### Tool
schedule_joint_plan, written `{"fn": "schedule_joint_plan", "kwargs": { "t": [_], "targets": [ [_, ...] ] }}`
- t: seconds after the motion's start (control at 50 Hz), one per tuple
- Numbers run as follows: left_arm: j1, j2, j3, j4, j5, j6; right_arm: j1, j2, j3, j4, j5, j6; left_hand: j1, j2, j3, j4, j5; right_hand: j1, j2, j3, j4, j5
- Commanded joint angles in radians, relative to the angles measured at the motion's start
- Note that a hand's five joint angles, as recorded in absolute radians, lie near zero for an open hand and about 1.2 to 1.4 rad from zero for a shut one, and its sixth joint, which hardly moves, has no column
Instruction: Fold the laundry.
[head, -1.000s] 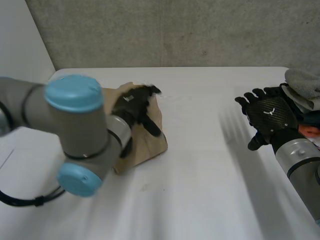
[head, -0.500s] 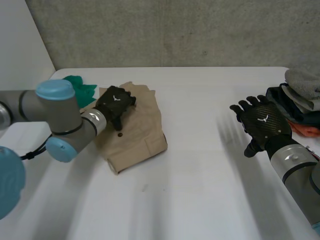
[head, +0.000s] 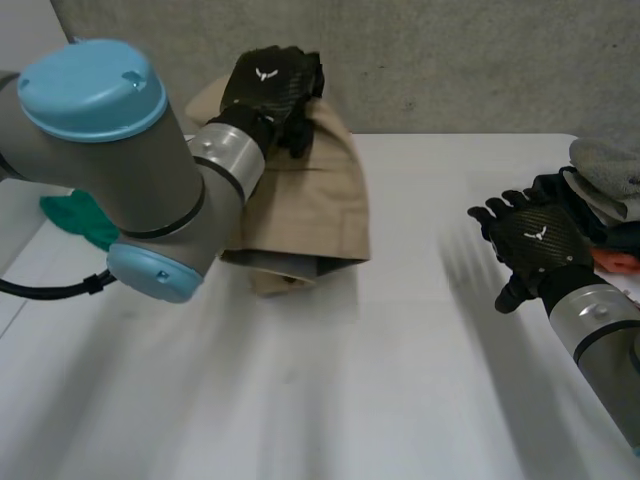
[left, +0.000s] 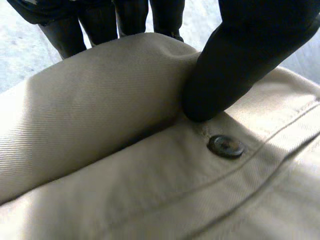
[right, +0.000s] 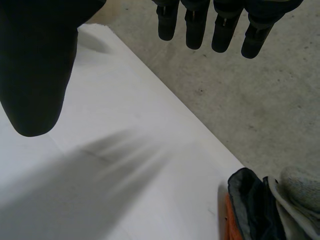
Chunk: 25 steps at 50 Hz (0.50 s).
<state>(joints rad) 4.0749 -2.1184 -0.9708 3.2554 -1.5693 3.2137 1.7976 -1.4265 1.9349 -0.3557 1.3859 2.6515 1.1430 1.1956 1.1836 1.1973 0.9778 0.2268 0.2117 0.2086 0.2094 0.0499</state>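
Closest to you, the right hand (head: 535, 240) hovers over the bare counter (head: 380, 400), fingers spread and holding nothing, with the laundry pile (head: 605, 180) just beside it. Further back, the khaki pants (head: 320, 200) hang in the air, bottom fold down near the counter. The left hand (head: 268, 85) has them pinched up top, thumb right by the button (left: 226, 146). I'd bring your right hand over to grab the far side of the waistband before lowering, so they land flat rather than bunched.
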Motion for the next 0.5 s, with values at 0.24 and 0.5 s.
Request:
{"fn": "schedule_joint_plan", "kwargs": {
  "t": [0.24, 0.5],
  "targets": [
    [-0.189, -0.203, 0.038, -0.118, -0.094, -0.439, -0.06, -0.089, -0.027, 0.038, 0.094, 0.033, 0.253, 0.201, 0.213, 0.199, 0.244, -0.052, -0.037, -0.034, -0.035, -0.05],
    [-0.065, -0.015, -0.092, -0.108, -0.072, -0.062, -0.056, -0.088, -0.1, 0.302, 0.076, 0.234, -0.838, -0.891, -0.879, -0.893, -0.848, -0.052, -0.037, -0.034, -0.035, -0.05]
  ]
}}
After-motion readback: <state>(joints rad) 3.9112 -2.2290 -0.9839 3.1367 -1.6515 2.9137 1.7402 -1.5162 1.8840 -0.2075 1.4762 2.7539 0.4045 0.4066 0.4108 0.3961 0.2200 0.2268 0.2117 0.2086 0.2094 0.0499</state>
